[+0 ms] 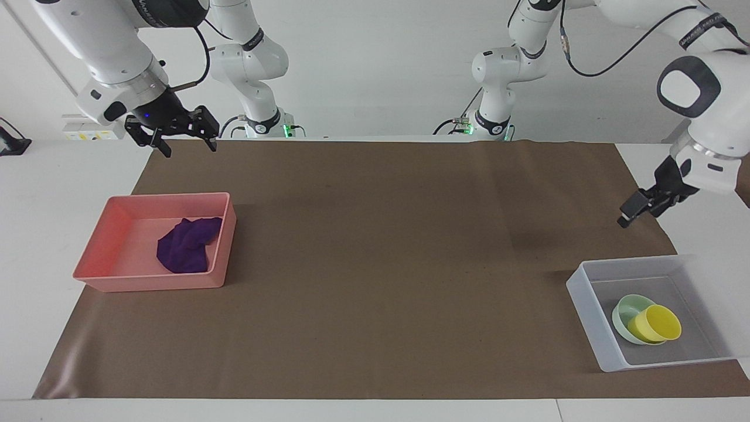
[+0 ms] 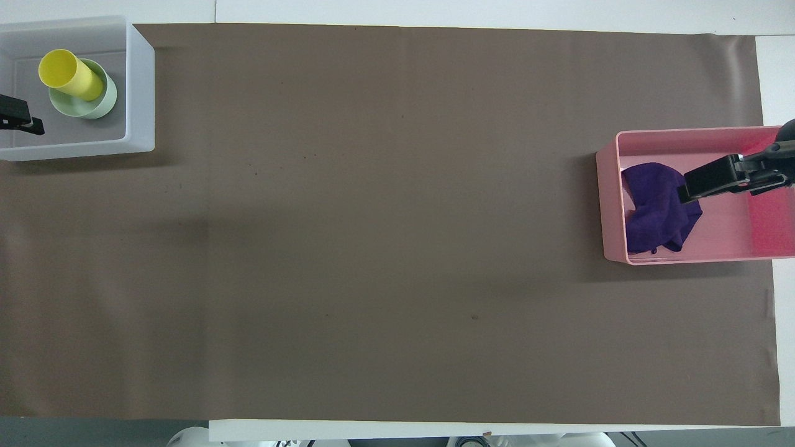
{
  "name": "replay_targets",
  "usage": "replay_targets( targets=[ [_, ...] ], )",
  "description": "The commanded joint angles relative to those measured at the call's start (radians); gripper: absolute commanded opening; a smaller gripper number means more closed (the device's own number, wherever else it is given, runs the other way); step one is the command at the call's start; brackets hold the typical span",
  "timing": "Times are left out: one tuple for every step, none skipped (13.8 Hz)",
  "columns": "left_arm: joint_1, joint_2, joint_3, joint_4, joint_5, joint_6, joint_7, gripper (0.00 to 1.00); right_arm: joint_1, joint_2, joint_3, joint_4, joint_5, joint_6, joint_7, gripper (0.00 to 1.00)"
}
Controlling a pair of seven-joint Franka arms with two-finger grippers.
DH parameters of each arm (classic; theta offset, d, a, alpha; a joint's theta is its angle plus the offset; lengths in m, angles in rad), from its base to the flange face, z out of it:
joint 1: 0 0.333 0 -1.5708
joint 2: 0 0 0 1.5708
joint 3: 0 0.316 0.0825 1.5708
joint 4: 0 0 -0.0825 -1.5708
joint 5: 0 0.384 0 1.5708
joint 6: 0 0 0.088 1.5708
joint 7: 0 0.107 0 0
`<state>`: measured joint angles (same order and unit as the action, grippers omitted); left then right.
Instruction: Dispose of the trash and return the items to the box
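The purple rag (image 1: 186, 246) lies crumpled in the pink tray (image 1: 167, 196), at the tray's end toward the table's middle. It also shows in the overhead view (image 2: 658, 205), in the tray (image 2: 683, 133). My right gripper (image 1: 188, 146) is open and empty, raised high over the tray (image 2: 711, 179). The yellow cup (image 1: 656, 323) leans tilted in the mint-green bowl (image 1: 626, 310) inside the translucent bin (image 1: 586, 305). Overhead shows the cup (image 2: 65, 74), bowl (image 2: 102, 105) and bin (image 2: 140, 87). My left gripper (image 1: 636, 214) is open and empty, high over the bin (image 2: 22, 122).
A brown mat (image 1: 375, 264) covers most of the white table. The pink tray is at the right arm's end and the bin at the left arm's end. Nothing else stands on the mat between them.
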<state>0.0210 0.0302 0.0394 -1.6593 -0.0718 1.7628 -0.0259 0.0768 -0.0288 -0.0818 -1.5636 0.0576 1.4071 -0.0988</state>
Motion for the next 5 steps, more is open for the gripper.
replay_targets(
  targets=[
    [-0.048,-0.006,-0.004,0.053,0.039,-0.086,0.101,1.0,-0.003,-0.01,0.022,-0.012,0.005,-0.008,0.013,1.0],
    [-0.094,0.014,-0.004,0.084,0.07,-0.104,0.101,1.0,-0.003,-0.013,0.023,-0.013,0.005,-0.011,0.01,1.0],
    [-0.114,0.017,-0.006,0.101,0.098,-0.118,0.104,1.0,-0.006,-0.013,0.022,-0.015,0.005,-0.011,0.007,1.0],
    [-0.118,0.017,-0.006,0.108,0.098,-0.126,0.104,1.0,-0.009,-0.013,0.022,-0.016,0.005,-0.011,0.005,1.0],
    [-0.118,0.017,-0.009,0.108,0.092,-0.134,0.104,1.0,-0.014,-0.013,0.02,-0.016,0.005,-0.011,0.007,1.0]
  ],
)
